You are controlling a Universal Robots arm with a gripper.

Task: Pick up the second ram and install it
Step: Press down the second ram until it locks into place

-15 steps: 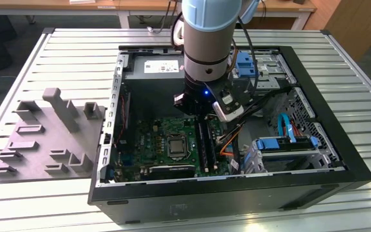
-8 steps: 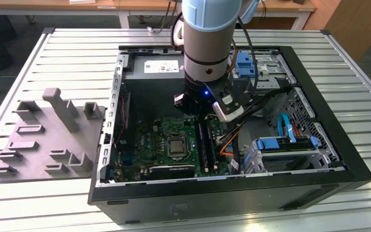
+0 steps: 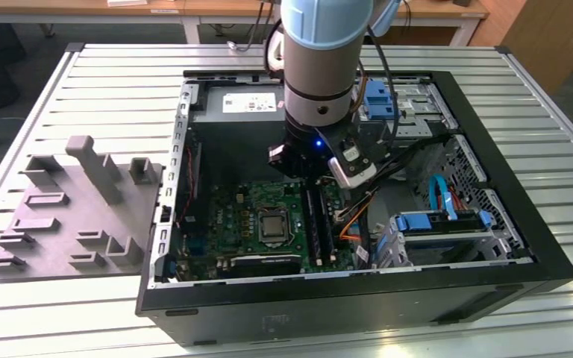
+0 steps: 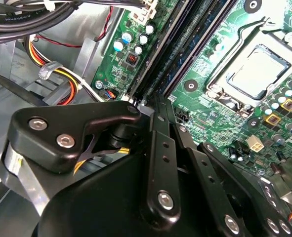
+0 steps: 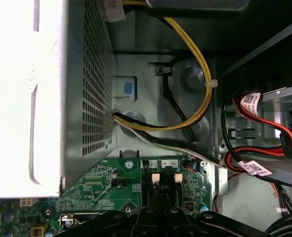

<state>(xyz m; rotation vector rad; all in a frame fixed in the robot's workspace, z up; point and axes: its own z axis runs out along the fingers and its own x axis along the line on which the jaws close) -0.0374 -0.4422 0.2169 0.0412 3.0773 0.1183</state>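
Note:
My gripper (image 3: 312, 179) hangs inside the open computer case, over the far end of the long black memory slots on the green board (image 3: 229, 220). In the second wrist view the gripper (image 4: 153, 101) looks shut, its tip right at the slots' end. A long dark strip that I take for the second ram (image 3: 315, 220) runs along the slots (image 4: 187, 47); I cannot tell it clearly from the slots themselves. In the first wrist view the gripper (image 5: 158, 216) sits just before two pale slot latches (image 5: 155, 177). Whether the tip touches the strip is hidden.
The processor socket (image 3: 269, 226) lies beside the slots. Orange, yellow and black cables (image 3: 357, 220) run close by the gripper. A drive cage with blue parts (image 3: 441, 224) stands at the exterior view's right. A grey holder block (image 3: 72, 212) rests on the table outside the case.

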